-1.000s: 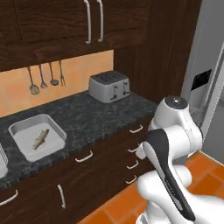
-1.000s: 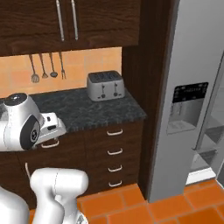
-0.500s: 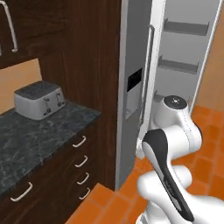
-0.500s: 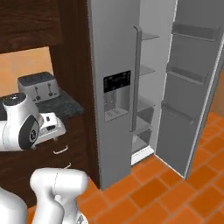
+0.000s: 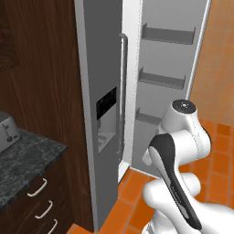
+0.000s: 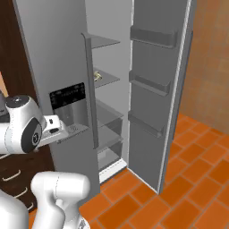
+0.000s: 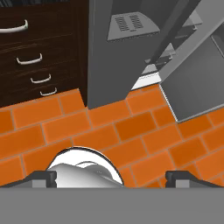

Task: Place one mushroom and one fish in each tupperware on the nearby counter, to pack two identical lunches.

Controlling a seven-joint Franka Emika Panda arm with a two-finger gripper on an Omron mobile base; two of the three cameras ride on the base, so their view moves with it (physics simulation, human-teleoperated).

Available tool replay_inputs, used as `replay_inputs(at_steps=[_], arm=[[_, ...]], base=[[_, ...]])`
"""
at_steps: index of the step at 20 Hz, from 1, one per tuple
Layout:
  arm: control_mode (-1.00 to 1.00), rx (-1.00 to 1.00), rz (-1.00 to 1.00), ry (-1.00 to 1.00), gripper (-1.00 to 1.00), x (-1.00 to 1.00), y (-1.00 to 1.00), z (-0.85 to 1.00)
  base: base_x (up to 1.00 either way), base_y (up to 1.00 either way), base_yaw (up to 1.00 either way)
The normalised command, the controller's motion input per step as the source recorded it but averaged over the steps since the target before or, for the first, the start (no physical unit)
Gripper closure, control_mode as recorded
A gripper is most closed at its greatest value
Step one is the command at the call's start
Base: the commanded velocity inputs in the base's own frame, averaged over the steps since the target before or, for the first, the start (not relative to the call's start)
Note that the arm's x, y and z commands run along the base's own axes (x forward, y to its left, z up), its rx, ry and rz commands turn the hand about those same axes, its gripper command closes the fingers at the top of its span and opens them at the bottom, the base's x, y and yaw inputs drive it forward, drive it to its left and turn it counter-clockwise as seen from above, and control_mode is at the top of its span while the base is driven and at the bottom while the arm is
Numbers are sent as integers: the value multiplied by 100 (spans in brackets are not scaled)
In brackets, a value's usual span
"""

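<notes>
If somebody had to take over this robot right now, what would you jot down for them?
Gripper: open, holding nothing, pointing down at the orange floor.
Where things are: the fridge stands ahead with its right door open. A small yellowish item lies on a fridge shelf; too small to identify. A corner of the counter shows at left.
Done: one fish is already in a tupperware on the counter.
Left: fetch mushrooms and fish, then put one of each in both tupperware.
</notes>
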Motion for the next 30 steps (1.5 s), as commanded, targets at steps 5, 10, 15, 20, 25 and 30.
replay_inputs(at_steps=[5,10,15,20,25,30], arm=[[100,0,0,0,-100,0,0,0],[100,0,0,0,-100,0,0,0],[100,0,0,0,-100,0,0,0],[100,0,0,0,-100,0,0,0],[100,0,0,0,-100,0,0,0],[100,0,0,0,-100,0,0,0]], base=[[73,-37,-12],[66,-16,1],[57,-12,22],[65,-23,33],[55,-14,35],[45,-14,39]])
